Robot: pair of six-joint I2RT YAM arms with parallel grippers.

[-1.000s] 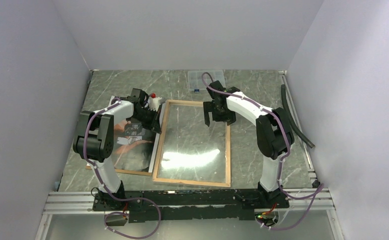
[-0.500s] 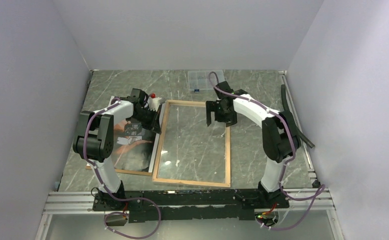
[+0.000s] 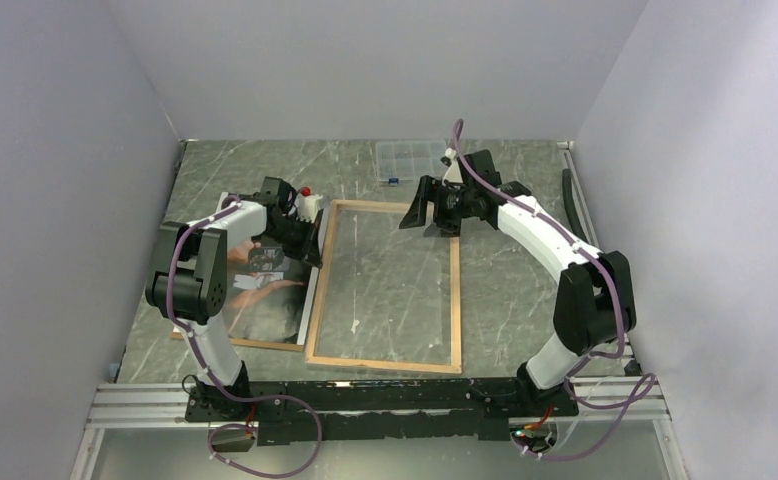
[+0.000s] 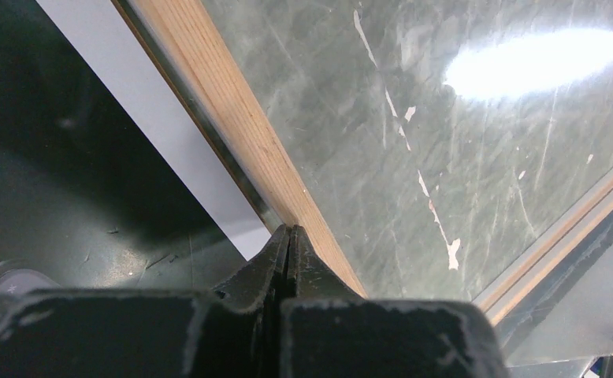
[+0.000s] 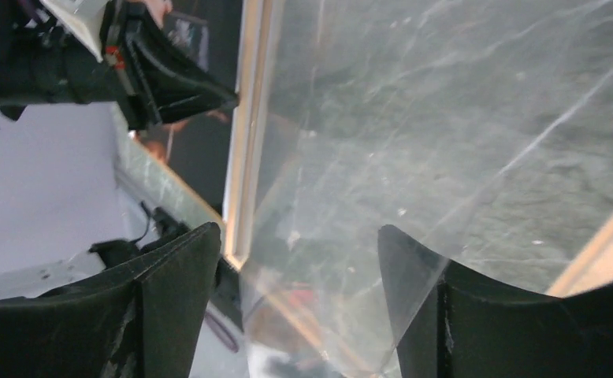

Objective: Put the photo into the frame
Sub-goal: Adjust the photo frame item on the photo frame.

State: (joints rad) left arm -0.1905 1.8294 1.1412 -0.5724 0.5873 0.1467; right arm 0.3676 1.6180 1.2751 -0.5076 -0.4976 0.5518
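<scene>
The frame (image 3: pixel 320 290) lies wood back up in the middle of the table, its clear pane (image 3: pixel 385 290) inside. The dark photo (image 3: pixel 265 300) lies picture up just left of it. My left gripper (image 3: pixel 310 240) is shut, with its tips (image 4: pixel 289 232) against the outer side of the frame's left wooden border (image 4: pixel 232 118). The photo (image 4: pixel 35 157) and a white strip (image 4: pixel 154 134) lie beside that border. My right gripper (image 3: pixel 425 215) is open and tilted over the frame's far right corner. In the right wrist view a corner of the clear pane (image 5: pixel 351 315) lies between its open fingers (image 5: pixel 297 232) and overlaps the right one.
A small clear compartment box (image 3: pixel 412 160) sits at the back. A brown backing board (image 3: pixel 235 343) pokes out under the photo. The left gripper has small white and red parts. A black hose (image 3: pixel 590 240) runs along the right wall.
My right arm has swung outward to the right, and its gripper has moved back and tilted toward the frame's far right corner. The glare on the pane is gone. The left arm has not moved.
</scene>
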